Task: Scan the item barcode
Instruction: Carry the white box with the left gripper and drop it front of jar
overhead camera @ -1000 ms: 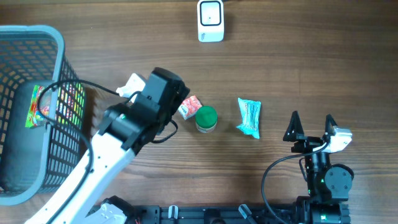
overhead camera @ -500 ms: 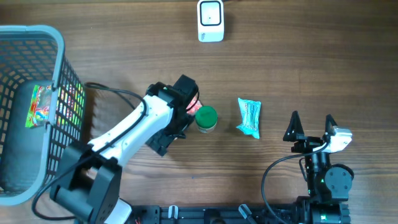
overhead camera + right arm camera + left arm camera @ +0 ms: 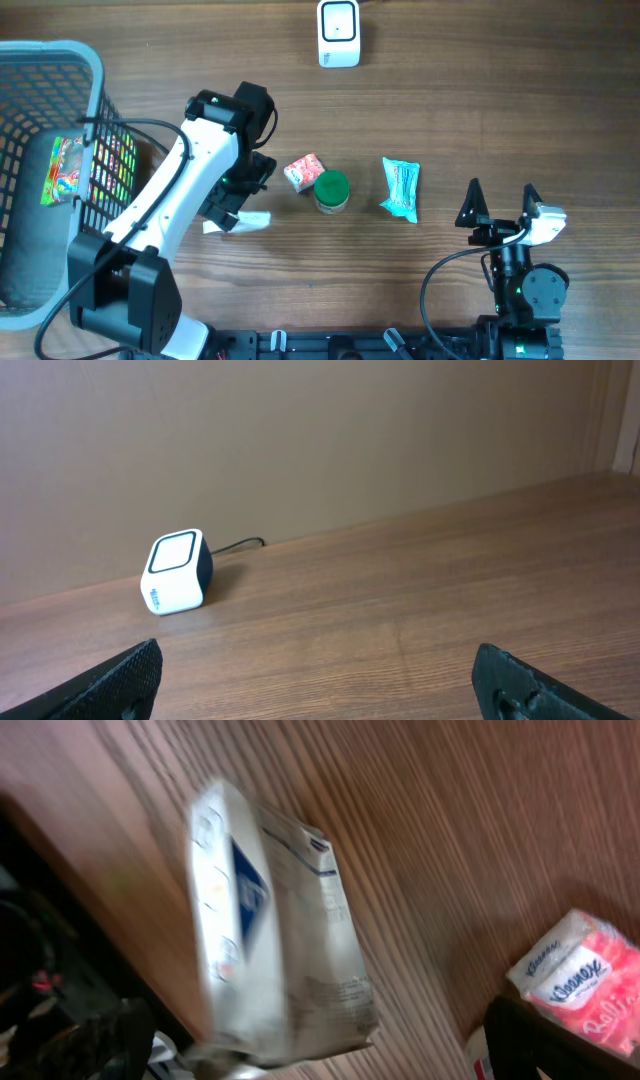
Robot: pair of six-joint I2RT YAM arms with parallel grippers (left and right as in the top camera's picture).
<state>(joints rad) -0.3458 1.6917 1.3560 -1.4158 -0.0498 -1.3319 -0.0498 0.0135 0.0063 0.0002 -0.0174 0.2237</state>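
A white packet with a blue label (image 3: 243, 222) (image 3: 275, 935) lies on the wooden table, blurred in the left wrist view. My left gripper (image 3: 237, 200) (image 3: 320, 1055) hangs over it, open, its dark fingers (image 3: 105, 1040) far apart on either side of the packet's lower end. I cannot tell whether they touch it. The white barcode scanner (image 3: 338, 34) (image 3: 176, 573) stands at the far edge. My right gripper (image 3: 498, 205) (image 3: 320, 685) is open near the front right, with nothing between its fingers.
A pink tissue pack (image 3: 303, 171) (image 3: 580, 982), a green-lidded jar (image 3: 331, 190) and a teal packet (image 3: 402, 188) lie mid-table. A blue-grey wire basket (image 3: 60, 50) at the left holds a colourful packet (image 3: 63, 170).
My left arm has swung away from the tissue pack, leftwards and towards the front. The white packet, which was behind the gripper further back, now lies nearer the front. The right arm has not moved.
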